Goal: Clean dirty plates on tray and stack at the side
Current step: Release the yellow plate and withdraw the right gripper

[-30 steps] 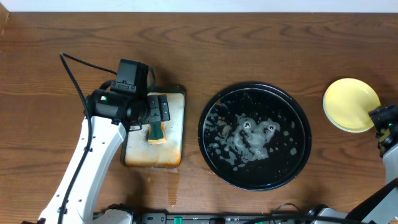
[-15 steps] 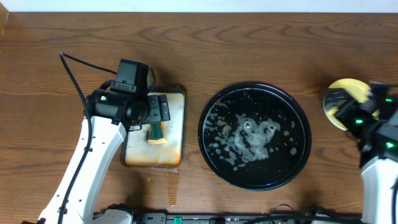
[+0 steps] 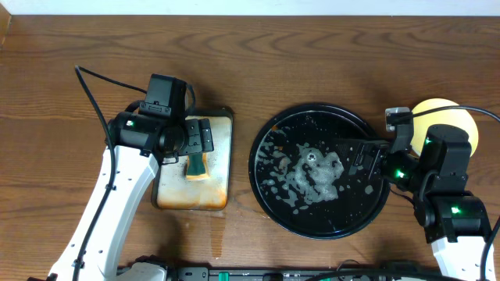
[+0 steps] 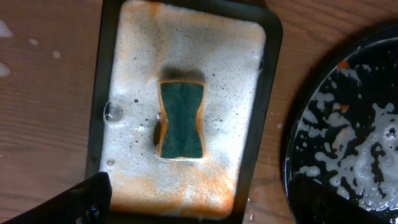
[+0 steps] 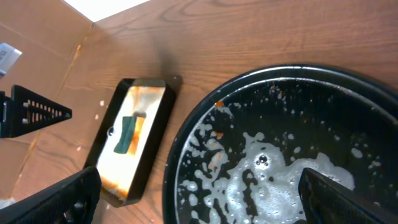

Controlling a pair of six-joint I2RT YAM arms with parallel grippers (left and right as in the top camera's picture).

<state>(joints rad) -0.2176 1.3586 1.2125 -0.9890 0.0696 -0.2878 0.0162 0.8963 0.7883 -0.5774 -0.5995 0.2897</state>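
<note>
The black tray point(image 3: 260, 140) sits mid-table, wet and full of white suds, with no plate on it. It also shows in the right wrist view point(image 5: 180, 149) and the left wrist view point(image 4: 295, 149). A pale yellow plate point(image 3: 447, 113) lies on the bare wood right of the tray, partly hidden by my right arm. No mint-blue plate shows. My right gripper point(image 3: 366, 160) point(image 5: 205, 208) is open and empty over the tray's right part. My left gripper point(image 3: 199, 136) point(image 4: 199, 214) is open and empty above the pan.
A rectangular rust-stained metal pan point(image 3: 223, 191) point(image 4: 267, 93) point(image 5: 158, 109) full of foam stands left of the tray. A green sponge point(image 3: 195, 165) point(image 4: 181, 119) point(image 5: 127, 135) lies in it. A black cable point(image 3: 94, 97) trails at the far left.
My right arm has swung left from the table's right edge by the yellow plate to over the tray's right side. The left arm has not moved.
</note>
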